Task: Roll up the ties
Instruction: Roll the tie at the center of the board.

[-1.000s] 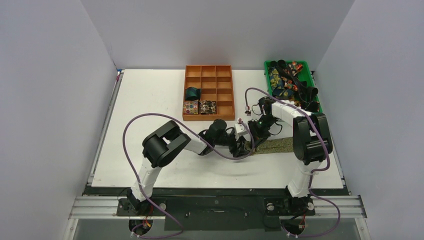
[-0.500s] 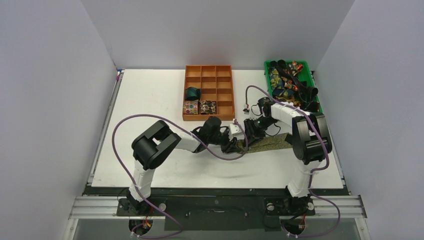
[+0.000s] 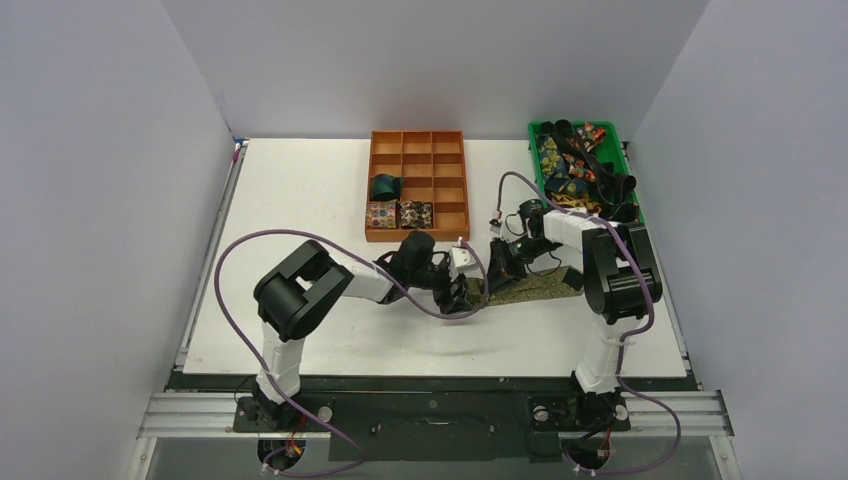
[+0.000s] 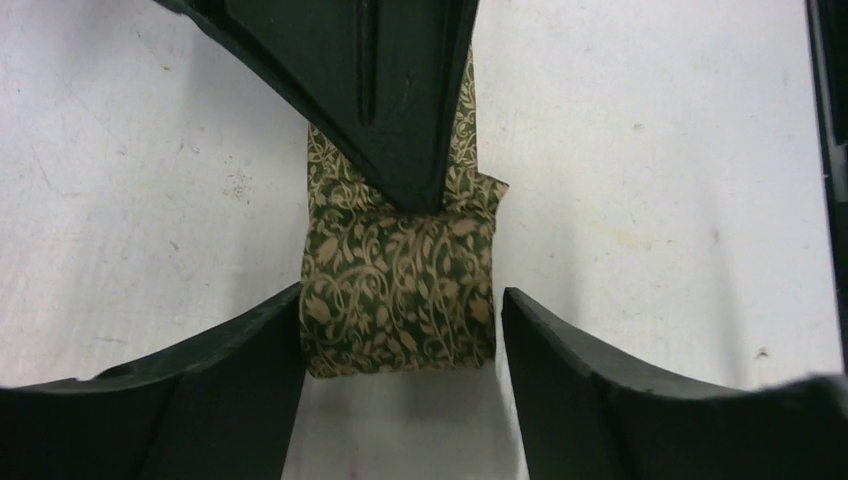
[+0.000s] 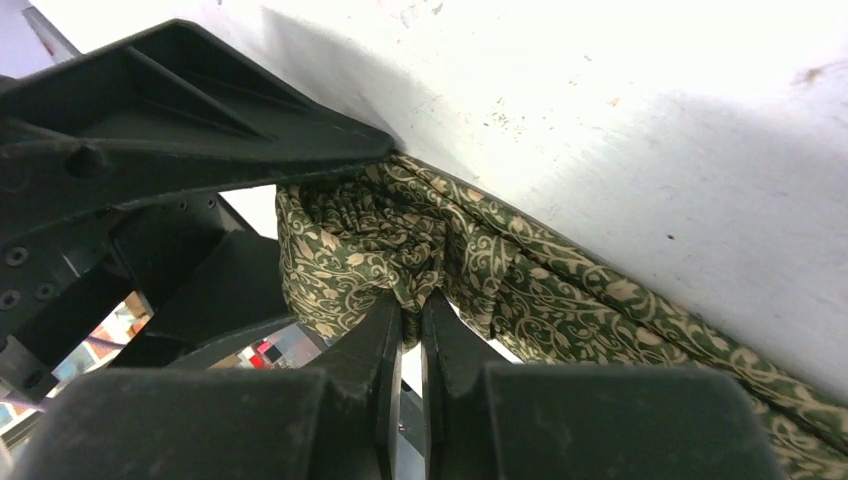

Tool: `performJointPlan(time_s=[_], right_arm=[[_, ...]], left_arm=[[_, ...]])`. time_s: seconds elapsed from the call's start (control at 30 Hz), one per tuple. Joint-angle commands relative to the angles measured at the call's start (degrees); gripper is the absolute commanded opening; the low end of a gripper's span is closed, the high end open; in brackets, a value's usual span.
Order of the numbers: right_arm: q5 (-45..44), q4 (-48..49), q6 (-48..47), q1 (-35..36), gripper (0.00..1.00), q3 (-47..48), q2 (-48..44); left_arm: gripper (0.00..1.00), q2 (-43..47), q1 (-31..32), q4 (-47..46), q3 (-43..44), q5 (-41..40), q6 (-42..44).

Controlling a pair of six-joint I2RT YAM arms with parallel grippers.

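Three rolled ties (image 3: 384, 187) are lodged in the divided tray's (image 3: 450, 185) near-left compartments. A bin (image 3: 612, 125) of ties (image 3: 575, 165) is set right of the tray; one tie (image 3: 545, 287) is laid on the table (image 3: 300, 200) before it.

White table (image 3: 300, 200), matte; faint scuffs and specks in close views. Orange compartment tray (image 3: 417, 133) flat on surface, upper centre of overhead frame. Green bin (image 3: 534, 140) at upper right, just beside tray's right side, apart from it. Olive-gold vine-patterned tie (image 3: 535, 288) on bare surface right of centre, below bin: strip flat toward right, left end bunched up and pinched in right gripper's jaws, between left gripper's open fingers.
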State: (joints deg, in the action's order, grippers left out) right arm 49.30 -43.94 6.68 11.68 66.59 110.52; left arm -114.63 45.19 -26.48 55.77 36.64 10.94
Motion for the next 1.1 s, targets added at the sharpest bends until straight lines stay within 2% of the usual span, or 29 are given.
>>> performJointPlan(time_s=[0.0, 0.2, 0.37, 0.53, 0.57, 0.63, 0.67, 0.7, 0.73, 0.8, 0.83, 0.9, 1.07], right_arm=[[-17.1, 1.8, -1.2, 0.4, 0.00, 1.4, 1.5], [-26.0, 0.9, -1.5, 1.9, 0.00, 2.6, 2.0], [-30.0, -0.1, -2.7, 3.4, 0.00, 3.8, 2.6], [-30.8, -0.5, -3.1, 3.9, 0.00, 2.5, 2.7], [-30.0, -0.3, -3.1, 3.9, 0.00, 2.4, 2.7], [-26.7, 0.3, -3.3, 4.0, 0.00, 2.2, 2.4], [-25.7, 0.6, -3.4, 4.0, 0.00, 2.3, 1.7], [-23.0, 0.8, -3.8, 3.9, 0.00, 2.5, 1.2], [-20.6, 0.7, -4.1, 3.7, 0.00, 3.1, 0.1], [-17.7, -0.6, -5.6, 2.8, 0.13, 4.4, -2.1], [-16.6, -1.9, -7.0, 2.3, 0.25, 4.8, -3.7], [-12.2, -3.9, -8.8, 0.4, 0.37, 5.4, -5.6], [-0.9, -6.2, -8.9, -2.0, 0.57, 4.4, -7.3]], left_arm=[[0.69, 2.7, -1.0, -4.3, -3.3, 3.0, -1.6], [0.76, -0.7, -0.4, -15.3, -1.0, 5.2, -6.9], [0.75, -6.5, 0.8, -22.8, 2.5, 3.6, -15.6], [0.70, -9.2, 2.3, -24.6, 2.8, 1.3, -18.4], [0.68, -9.5, 2.7, -24.6, 2.8, 0.8, -18.8], [0.56, -9.9, 3.1, -23.0, 2.6, -2.1, -17.6], [0.45, -9.7, 3.2, -20.8, 2.5, -3.4, -15.6], [0.41, -9.3, 3.2, -19.2, 2.1, -4.0, -14.2], [0.34, -8.2, 3.2, -15.4, 1.8, -4.4, -10.3], [0.27, -6.2, 3.2, -8.2, 0.8, -5.1, -3.0], [0.26, -5.6, 3.1, -3.2, 0.4, -5.4, -0.5], [0.25, -4.0, 2.7, 3.6, 0.0, -6.0, 5.3], [0.25, -3.0, 2.5, 15.1, 2.0, -7.4, 13.5]])
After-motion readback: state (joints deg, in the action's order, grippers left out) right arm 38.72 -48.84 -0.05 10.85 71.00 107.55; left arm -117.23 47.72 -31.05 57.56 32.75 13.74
